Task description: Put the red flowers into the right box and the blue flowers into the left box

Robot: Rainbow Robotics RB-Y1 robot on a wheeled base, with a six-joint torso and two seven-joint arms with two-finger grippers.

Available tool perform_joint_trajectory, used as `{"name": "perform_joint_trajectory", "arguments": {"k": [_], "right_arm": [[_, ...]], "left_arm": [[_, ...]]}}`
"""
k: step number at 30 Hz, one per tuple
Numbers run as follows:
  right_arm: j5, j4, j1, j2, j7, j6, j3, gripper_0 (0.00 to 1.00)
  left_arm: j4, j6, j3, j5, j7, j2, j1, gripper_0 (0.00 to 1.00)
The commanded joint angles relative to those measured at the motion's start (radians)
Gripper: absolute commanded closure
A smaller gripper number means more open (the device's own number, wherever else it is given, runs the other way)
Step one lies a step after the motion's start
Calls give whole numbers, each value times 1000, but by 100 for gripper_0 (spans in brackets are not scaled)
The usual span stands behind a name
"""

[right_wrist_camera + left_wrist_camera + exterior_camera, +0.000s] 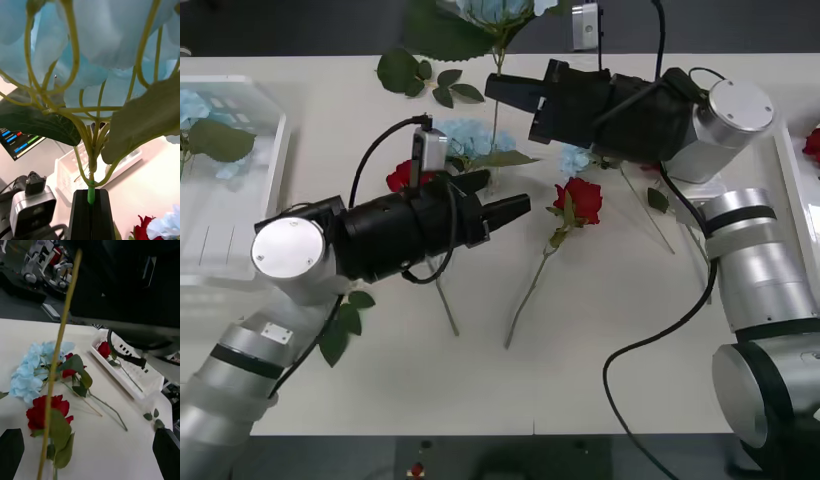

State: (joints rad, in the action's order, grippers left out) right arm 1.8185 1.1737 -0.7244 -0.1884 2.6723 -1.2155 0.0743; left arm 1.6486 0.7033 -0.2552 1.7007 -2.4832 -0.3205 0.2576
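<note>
Front view shows the right hand (pixel 505 92) reaching across the far middle of the tabletop (pixel 600 350), its black fingers closed on the thin green stem of a blue flower (pixel 495 12) whose pale head and big leaf rise past the picture's top edge. Right wrist view confirms the grip: the two fingers are pressed together around the green stem of the blue flower (pixel 112 45), with the bloom spreading wide above them.

The left hand (pixel 520 207) hovers over the middle of the tabletop, its fingers spread wide apart with the held blue flower's stem between them; in the left wrist view they sit at the two corners. Just beside it lie another blue flower (pixel 470 140) and a red flower (pixel 405 178), partly hidden by the arm. A second red flower (pixel 581 198) lies a little to its right, stem pointing toward the robot.

The left box (pixel 240 200) sits at the tabletop's left edge with a blue flower (pixel 192 108) already inside. The right box (pixel 795 190) sits at the right edge, holding a red flower (pixel 813 145).
</note>
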Motion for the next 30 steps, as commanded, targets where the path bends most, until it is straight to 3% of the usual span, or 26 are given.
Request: {"name": "perform_joint_trajectory", "arguments": {"k": [1,6,8,9,10,11,30], "right_arm": [[12,0,-27,-5,21,4,9,100],[21,-19,-27,-8,31,4,5,100],[22,-19,-27,-10,31,4,5,100],[22,-19,-27,-11,32,4,5,100],[22,-17,-27,-11,32,4,5,100],[22,-19,-27,-11,32,4,5,100],[24,-19,-27,-14,33,5,5,100]], "left_arm": [[20,-61,-27,11,-40,17,19,0],[20,-131,-61,16,-34,23,46,3],[19,-156,-68,16,-28,23,54,40],[19,-168,-72,16,-23,23,55,64],[17,-171,-72,16,-22,23,57,75],[17,-177,-70,16,-16,23,60,97],[17,-208,-56,20,35,3,60,100]]}}
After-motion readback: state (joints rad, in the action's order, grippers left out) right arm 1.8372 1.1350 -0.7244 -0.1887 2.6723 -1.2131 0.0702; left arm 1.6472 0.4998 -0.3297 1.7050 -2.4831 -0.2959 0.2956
